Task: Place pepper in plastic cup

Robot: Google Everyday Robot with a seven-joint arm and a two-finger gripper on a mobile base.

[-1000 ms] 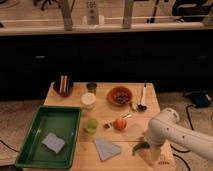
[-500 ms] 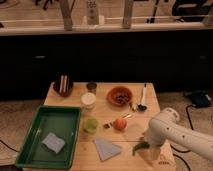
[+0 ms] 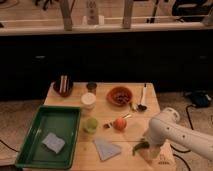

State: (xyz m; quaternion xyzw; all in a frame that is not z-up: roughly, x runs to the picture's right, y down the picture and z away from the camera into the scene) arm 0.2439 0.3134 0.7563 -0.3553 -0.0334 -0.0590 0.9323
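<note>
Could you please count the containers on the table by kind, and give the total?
Cups: 3 (plastic cup, white cup, dark cup)
Bowls: 2 (dark bowl, red-brown bowl)
Trays: 1 (green tray)
Total: 6
The end effector is low at the table's front right, by the pepper.

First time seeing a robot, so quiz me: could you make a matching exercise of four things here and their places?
Things: 1 pepper, 2 plastic cup, 3 orange fruit, 4 gripper.
Places: A at the white arm's end, front right of the table; B mid-table; C dark green, beside the gripper; D just right of the green tray.
Pairs: 1-C, 2-D, 3-B, 4-A.
</note>
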